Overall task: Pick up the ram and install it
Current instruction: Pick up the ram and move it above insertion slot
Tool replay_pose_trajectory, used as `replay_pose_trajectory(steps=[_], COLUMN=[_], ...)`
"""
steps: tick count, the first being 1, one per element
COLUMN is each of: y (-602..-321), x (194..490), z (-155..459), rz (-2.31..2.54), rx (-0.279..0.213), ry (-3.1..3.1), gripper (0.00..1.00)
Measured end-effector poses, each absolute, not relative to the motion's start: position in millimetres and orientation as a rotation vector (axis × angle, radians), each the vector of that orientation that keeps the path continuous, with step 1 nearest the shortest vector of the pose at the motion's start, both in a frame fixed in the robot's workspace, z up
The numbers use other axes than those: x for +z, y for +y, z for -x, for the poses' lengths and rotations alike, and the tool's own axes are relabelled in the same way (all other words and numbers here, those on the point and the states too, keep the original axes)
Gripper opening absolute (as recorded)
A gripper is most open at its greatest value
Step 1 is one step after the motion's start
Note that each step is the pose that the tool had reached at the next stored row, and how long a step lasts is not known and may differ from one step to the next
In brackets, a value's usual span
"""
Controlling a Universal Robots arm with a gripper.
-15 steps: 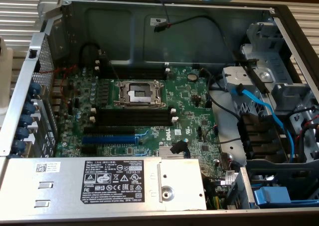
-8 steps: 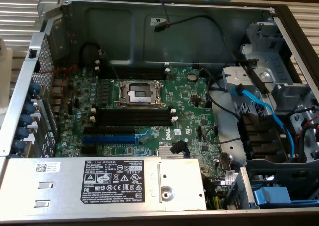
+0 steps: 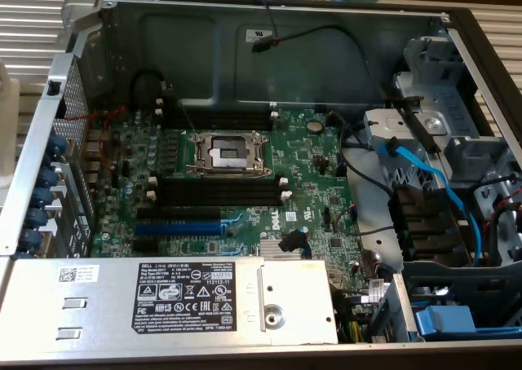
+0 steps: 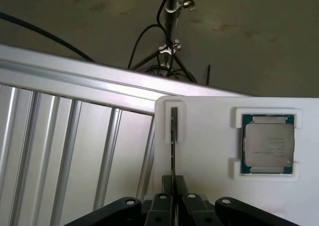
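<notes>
The ram point(image 4: 173, 136) stands on edge in a narrow slot of a white holder point(image 4: 209, 166), so I see it as a thin dark strip. My gripper point(image 4: 173, 187) is over its near end, and the two black fingers point(image 4: 162, 203) are pressed together with the stick between them. In the exterior view the open computer case lies flat. Its long black memory slots point(image 3: 218, 192) with white end clips sit just in front of the CPU socket point(image 3: 228, 152) on the green motherboard point(image 3: 318, 199).
A processor chip point(image 4: 267, 144) rests in another pocket of the white holder. A ribbed aluminium surface point(image 4: 65, 151) lies beside the holder. In the case are a blue slot point(image 3: 178, 223), the power supply point(image 3: 188, 301), drive cages point(image 3: 432, 134) and loose cables point(image 3: 424, 182).
</notes>
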State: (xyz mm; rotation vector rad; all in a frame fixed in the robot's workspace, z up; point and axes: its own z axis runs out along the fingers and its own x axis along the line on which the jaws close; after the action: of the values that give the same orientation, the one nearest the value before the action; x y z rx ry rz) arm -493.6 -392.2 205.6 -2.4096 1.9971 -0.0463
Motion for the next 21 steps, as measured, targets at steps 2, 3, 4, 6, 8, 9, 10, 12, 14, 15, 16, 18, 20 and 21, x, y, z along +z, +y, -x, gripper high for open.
replay_pose_trajectory(steps=[2,3,4,6,8,9,10,12,14,15,16,18,20,21], y=[-392,-392,-392,-391,-391,-391,-390,-390,-389,-389,-388,-386,-383,-381], x=[208,210,211,214,218,220,223,228,232,234,236,240,243,245], z=[494,494,494,494,494,494,494,494,494,494,494,494,494,494], rz=[2.410,2.411,2.411,2.412,2.412,2.413,2.413,2.414,2.415,2.416,2.416,2.417,2.418,2.418], rx=[-0.044,-0.043,-0.043,-0.041,-0.040,-0.039,-0.038,-0.036,-0.033,-0.032,-0.030,-0.028,-0.027,-0.026], ry=[1.998,1.998,1.998,1.999,1.999,1.999,2.000,2.001,2.001,2.002,2.002,2.003,2.004,2.004], gripper=[0.13,0.13,0.13,0.13,0.13,0.13,0.13,0.13,0.13,0.13,0.13,0.13,0.13,0.13])
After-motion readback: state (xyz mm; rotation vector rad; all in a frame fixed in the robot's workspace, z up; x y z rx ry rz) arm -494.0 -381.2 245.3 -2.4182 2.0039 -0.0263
